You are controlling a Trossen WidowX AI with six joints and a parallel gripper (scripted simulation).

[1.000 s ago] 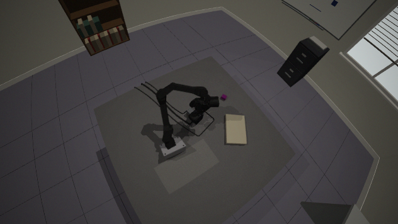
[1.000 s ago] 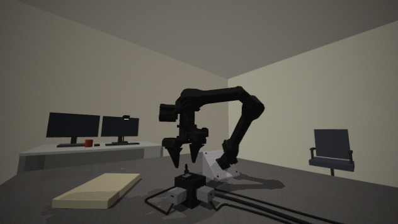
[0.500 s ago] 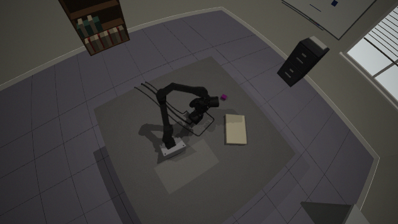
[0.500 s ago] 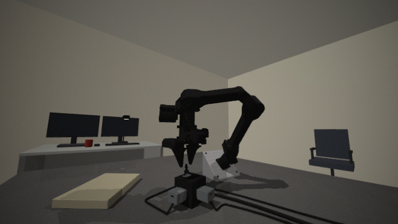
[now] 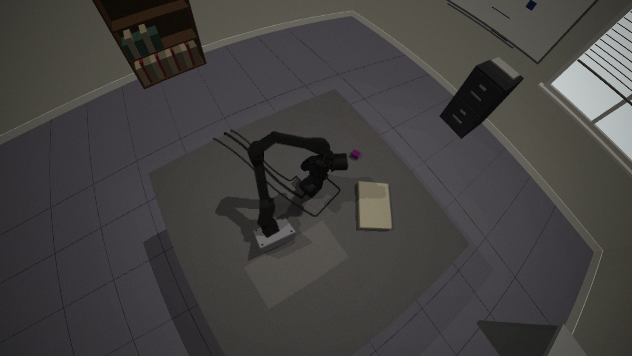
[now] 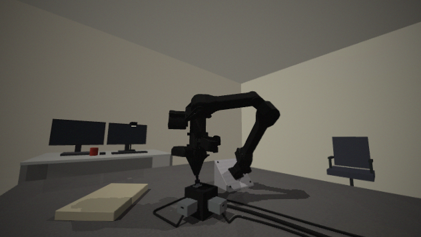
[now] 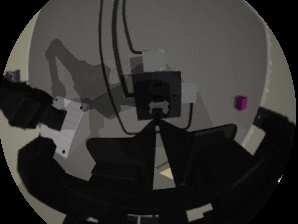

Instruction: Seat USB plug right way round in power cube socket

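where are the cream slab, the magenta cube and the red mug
cream rectangular slab (image 5: 374, 207) (image 6: 103, 200): top and exterior views, its upper face
small magenta cube (image 5: 355, 154) (image 7: 241, 103): top and wrist views, its body
red cylindrical mug (image 6: 94, 152): exterior view, its side

Office-type room. Desk (image 6: 100, 158) with two monitors (image 6: 77, 132) (image 6: 127, 134), keyboards and red mug (image 6: 94, 152); armchair (image 6: 350, 152) opposite. Black filing cabinet (image 5: 477, 100) by wall, whiteboard (image 5: 537, 25), window blinds (image 5: 612, 55), bookcase (image 5: 200, 52) holding upright books and binders.
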